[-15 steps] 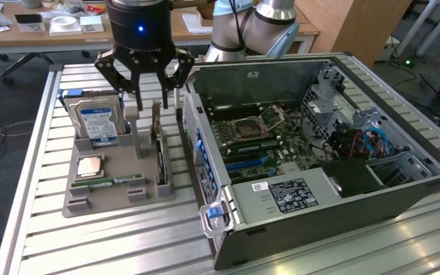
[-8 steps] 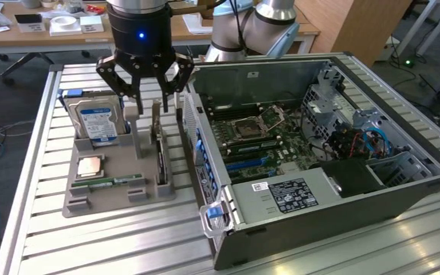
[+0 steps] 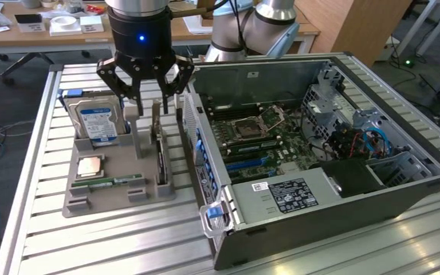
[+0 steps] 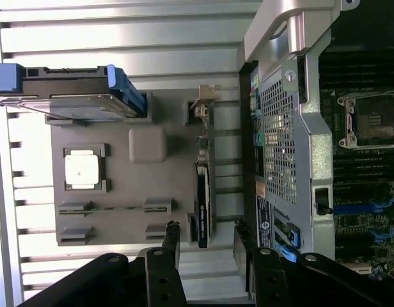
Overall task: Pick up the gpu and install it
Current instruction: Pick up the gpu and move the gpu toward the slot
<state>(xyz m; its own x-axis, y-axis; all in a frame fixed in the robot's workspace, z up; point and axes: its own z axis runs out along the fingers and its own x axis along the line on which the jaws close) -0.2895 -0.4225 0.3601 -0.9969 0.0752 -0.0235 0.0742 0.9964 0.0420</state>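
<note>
gpu (image 3: 158, 146) flanks | computer case wall (image 3: 192, 123) near 1 side | grey post (image 3: 138, 136) near other

UR arm (image 3: 270, 26) upright, silver joints bent over. Wrist (image 3: 139, 26) vertical, blue LED (image 3: 141, 39) lit. The gripper (image 3: 153, 102) pts straight down, linkages splayed, fingers (image 3: 130, 90) apart w/ clear gap btwn. Wrist cam: both fingertips (image 4: 173, 238) parallel, parted.

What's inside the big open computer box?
A green motherboard with a processor socket, blue slots, blue cables and a power supply. The power supply covers whatever lies beneath it.
</note>
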